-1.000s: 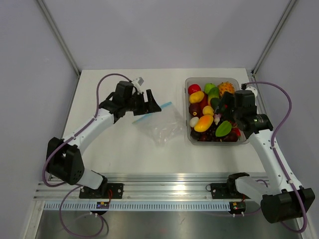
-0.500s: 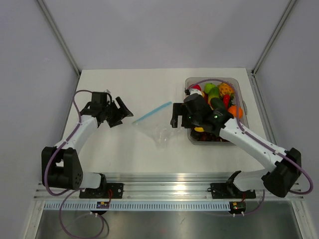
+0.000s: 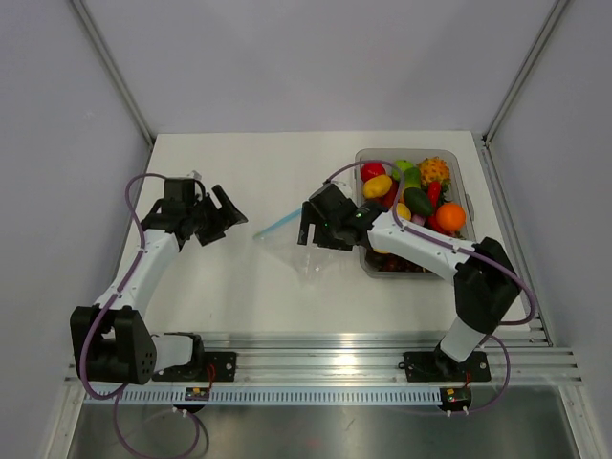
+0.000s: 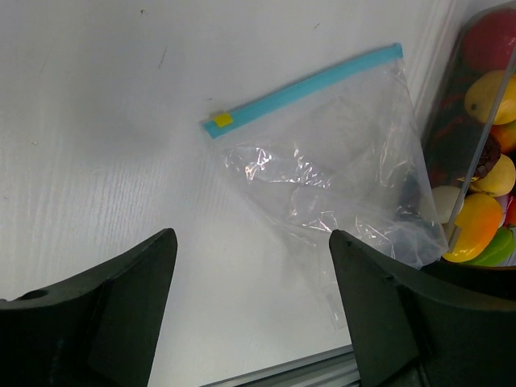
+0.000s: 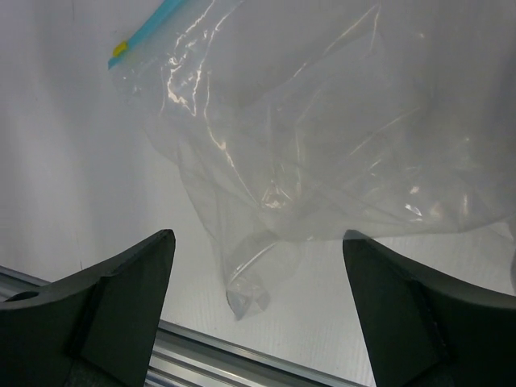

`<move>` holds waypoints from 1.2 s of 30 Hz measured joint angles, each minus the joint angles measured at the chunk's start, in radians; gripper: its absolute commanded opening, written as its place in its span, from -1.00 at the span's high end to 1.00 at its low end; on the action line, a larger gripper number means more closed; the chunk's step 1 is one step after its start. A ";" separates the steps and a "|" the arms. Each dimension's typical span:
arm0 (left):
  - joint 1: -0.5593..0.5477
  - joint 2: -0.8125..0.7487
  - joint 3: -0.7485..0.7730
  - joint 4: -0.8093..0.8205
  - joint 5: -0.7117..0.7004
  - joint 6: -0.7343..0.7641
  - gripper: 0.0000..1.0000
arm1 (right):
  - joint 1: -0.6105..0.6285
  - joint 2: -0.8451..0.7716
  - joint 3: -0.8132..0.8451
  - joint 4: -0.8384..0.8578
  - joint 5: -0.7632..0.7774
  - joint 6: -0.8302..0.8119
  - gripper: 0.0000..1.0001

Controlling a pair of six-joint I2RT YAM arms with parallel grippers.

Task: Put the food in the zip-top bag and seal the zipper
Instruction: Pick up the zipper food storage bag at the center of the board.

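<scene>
Zip-top bag (image 4: 339,177): lies crumpled near the middle of the table (image 3: 220,287). Nobody holds it. It looks empty, so I think no food is packed yet.
Tub (image 3: 413,151): sits at 3 o'clock from the bag, just beside it.
Right gripper (image 3: 314,237): a second ago it was over the tub. Now it has swung across and hangs over the bag. Its jaws are wide apart with nothing in them. It brought no food, so I think it wants the bag first.
Left gripper (image 3: 225,220): it was at the bag's mouth. Now it has backed off to 9 o'clock, well apart. Its jaws are wide apart and hold nothing.
Food (image 3: 411,196): a heap of red, yellow, orange and green pieces in the tub.
Zipper (image 4: 302,89): a blue strip on the bag's 11 o'clock edge, with a yellow tab (image 4: 222,119) at one end.
Hard to see: I cannot tell if the mouth is open or pressed shut. From the top, the right arm covers part of the bag and the tub's 9 o'clock side. A dark blob shows through the plastic. Whether it is inside the bag or behind it, I cannot tell.
</scene>
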 measured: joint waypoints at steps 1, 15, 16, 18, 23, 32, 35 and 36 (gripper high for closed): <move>0.000 0.000 0.000 -0.004 0.000 0.003 -0.61 | 0.000 0.015 0.007 0.010 0.000 0.010 -0.85; 0.000 -0.001 -0.043 -0.014 0.002 0.029 -0.66 | 0.001 0.105 0.021 0.063 0.029 0.091 0.74; 0.000 -0.001 -0.045 -0.016 0.002 0.031 -0.67 | 0.001 0.105 0.021 0.068 0.031 0.089 0.87; 0.000 -0.002 -0.045 -0.018 0.002 0.036 -0.70 | 0.001 0.105 0.021 0.077 0.029 0.077 1.00; 0.011 -0.009 -0.040 -0.042 -0.002 0.066 -0.76 | 0.001 0.096 0.013 0.148 -0.026 -0.020 1.00; 0.141 -0.077 0.071 -0.122 0.089 0.133 -0.66 | 0.002 -0.097 -0.044 0.309 -0.265 -0.323 1.00; 0.145 -0.095 0.127 -0.145 0.120 0.172 -0.66 | 0.002 -0.148 -0.055 0.342 -0.342 -0.404 1.00; 0.145 -0.100 0.136 -0.144 0.135 0.180 -0.66 | 0.003 -0.158 -0.059 0.348 -0.367 -0.428 1.00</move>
